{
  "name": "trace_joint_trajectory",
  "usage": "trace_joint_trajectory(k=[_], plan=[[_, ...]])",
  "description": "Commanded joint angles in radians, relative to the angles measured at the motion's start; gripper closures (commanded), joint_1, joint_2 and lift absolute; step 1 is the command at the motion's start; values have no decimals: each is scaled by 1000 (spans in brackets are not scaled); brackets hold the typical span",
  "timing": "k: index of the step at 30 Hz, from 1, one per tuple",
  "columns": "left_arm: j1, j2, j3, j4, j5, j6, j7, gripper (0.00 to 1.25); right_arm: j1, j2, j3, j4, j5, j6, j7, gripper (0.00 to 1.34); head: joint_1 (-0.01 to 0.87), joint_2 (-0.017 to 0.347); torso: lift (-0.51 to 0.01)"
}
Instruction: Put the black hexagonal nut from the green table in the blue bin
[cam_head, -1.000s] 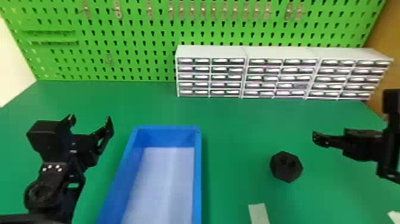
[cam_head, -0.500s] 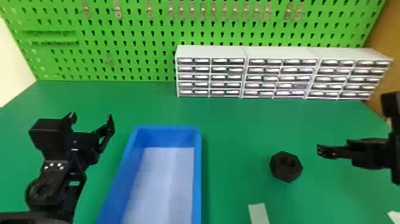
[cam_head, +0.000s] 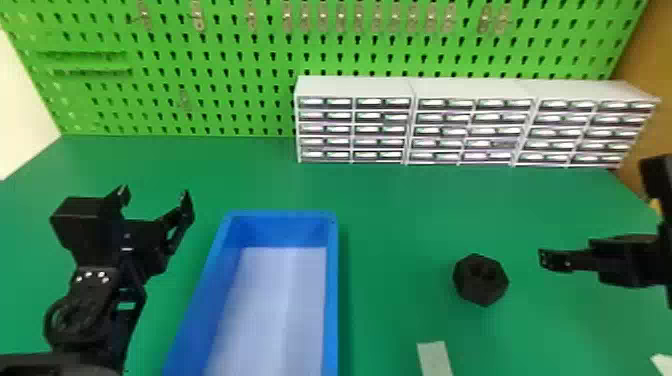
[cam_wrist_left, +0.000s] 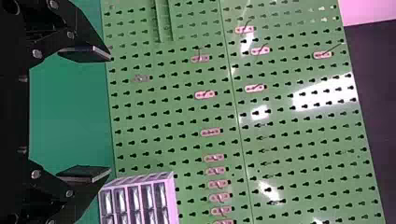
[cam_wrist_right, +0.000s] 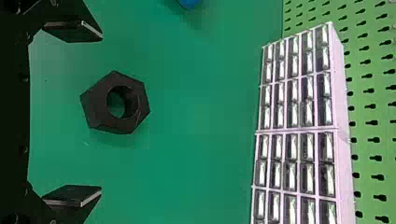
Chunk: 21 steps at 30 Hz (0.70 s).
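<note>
One nut (cam_head: 481, 280) lay unclaimed on the green desk (cam_head: 390, 200)

Picking up was the step in hand, and it looked to be at the approach: neither claw had hold of anything. The right claw (cam_wrist_right: 101, 113) stood with its fingers well apart. In the right wrist view the black nut lined up with the space between them, while the head view showed the claw off to the nut's right, not touching it. How high it was above the desk could not be told.

The nut lay flat, its hole facing up, to the right of the blue bin (cam_head: 282, 230) and apart from it. The next move called for bringing the right claw over the nut, one finger to each side, then lowering and closing on it. The six-sided rim would probably turn a little if the fingers met corners rather than flats, so a squared grip seemed wiser. After that, the near right wall of the bin would be the thing to lift over.

The left claw (cam_head: 156, 194) waited beyond the bin's left side, its fingers spread; it might crowd a drop made too far that way. A pale strip (cam_head: 435, 357) lay on the desk nearer the robot than the nut. Small drawers (cam_head: 355, 130) stood in a row at the back, against a green pegboard (cam_head: 240, 65), seemingly well out of the route.
</note>
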Motion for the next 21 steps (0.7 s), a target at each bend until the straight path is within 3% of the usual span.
trace_joint_trajectory(k=[1, 21], plan=[[-1, -1, 0, 0, 0, 0, 0, 397, -2, 2, 1, 6, 6, 0, 3, 144, 657, 57, -95], [-1, 0, -1, 0, -2, 0, 0, 397, -19, 0, 1, 38, 15, -6, 23, 144, 657, 57, -95]])
